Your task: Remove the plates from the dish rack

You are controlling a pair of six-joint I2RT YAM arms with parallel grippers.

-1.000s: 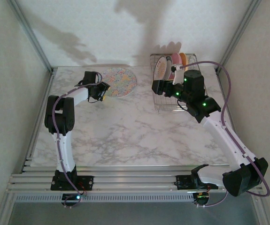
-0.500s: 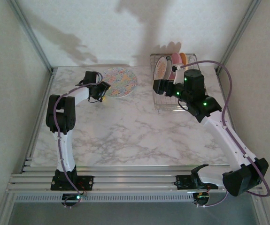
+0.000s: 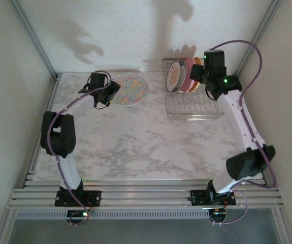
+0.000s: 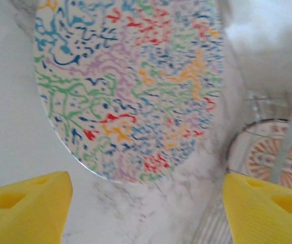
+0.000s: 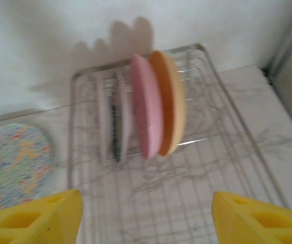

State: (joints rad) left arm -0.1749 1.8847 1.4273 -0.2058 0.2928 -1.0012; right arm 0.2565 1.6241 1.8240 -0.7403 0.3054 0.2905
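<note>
A multicolour-speckled plate [image 3: 129,89] [image 4: 130,86] lies flat on the marble table at the back. My left gripper [image 3: 111,95] [image 4: 146,208] hovers open just beside its near edge, holding nothing. The silver wire dish rack [image 3: 192,109] [image 5: 186,193] stands at the back right. In it several plates stand on edge: a white one with a dark-red rim [image 3: 174,76], a pink one [image 3: 188,75] [image 5: 147,114] and an orange one [image 3: 197,71] [image 5: 170,101]. My right gripper [image 3: 199,76] [image 5: 146,213] hangs open above the rack, close to the pink and orange plates, nothing between its fingers.
The marble table [image 3: 135,142] stretches wide in front of the rack and the flat plate. White walls and metal frame posts [image 3: 257,35] close in the back and sides. In the left wrist view the white patterned plate [image 4: 272,152] shows behind rack wires.
My right arm has swung back, from the rack's front left to above its back right. My left gripper has drawn slightly back from the speckled plate and opened wider.
</note>
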